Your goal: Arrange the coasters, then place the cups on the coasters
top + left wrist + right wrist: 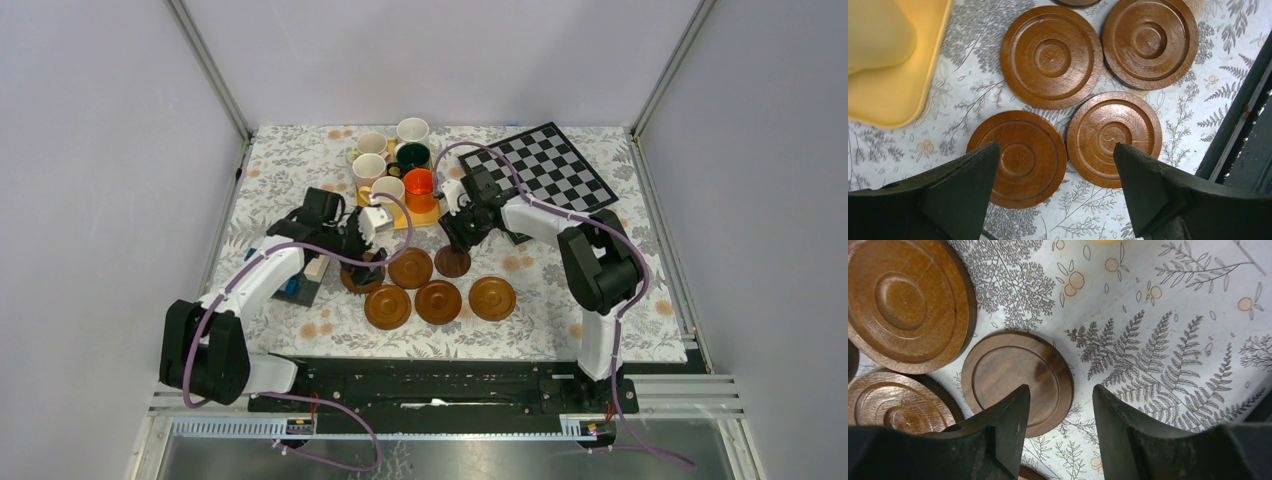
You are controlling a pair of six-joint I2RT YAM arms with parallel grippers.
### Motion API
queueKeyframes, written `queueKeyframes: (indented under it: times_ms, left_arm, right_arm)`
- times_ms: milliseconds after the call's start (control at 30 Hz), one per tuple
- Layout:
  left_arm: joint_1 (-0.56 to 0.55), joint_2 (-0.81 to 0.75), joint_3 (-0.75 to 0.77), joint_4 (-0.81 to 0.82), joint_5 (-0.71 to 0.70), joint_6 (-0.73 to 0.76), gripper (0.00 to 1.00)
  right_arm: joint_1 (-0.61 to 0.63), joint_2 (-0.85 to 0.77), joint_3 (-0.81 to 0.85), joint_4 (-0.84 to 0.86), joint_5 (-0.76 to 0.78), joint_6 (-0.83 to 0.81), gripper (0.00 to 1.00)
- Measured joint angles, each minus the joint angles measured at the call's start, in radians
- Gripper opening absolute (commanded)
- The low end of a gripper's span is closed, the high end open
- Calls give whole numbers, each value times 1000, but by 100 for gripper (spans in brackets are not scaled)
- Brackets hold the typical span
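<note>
The cups (pixel 370 168) stand close together at the back of the table (pixel 295 172), and some of them are on the tray (pixel 426 216). The game board (pixel 552 166) lies to their right. The coasters (pixel 438 302) lie in front of the tray in two rows, three behind and three in front. The back row's right coaster (pixel 452 262) is the one nearest the game board.

From high behind, we see the whole table (pixel 300 170). Our wrist views look down closely, sharing the coasters (pixel 1052 57).
</note>
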Motion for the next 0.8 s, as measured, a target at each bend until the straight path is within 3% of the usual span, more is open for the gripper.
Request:
queueKeyframes:
  times_ms: [267, 567, 800]
  left_arm:
    - [-131, 21, -23, 78, -87, 56, 81]
    - [-253, 131, -23, 176, -224, 72, 81]
    - [-259, 179, -22, 213, -297, 78, 80]
  right_arm:
    - [3, 10, -23, 6, 47, -40, 49]
    - [5, -5, -64, 51, 90, -70, 47]
    - [-11, -21, -86, 71, 119, -81, 46]
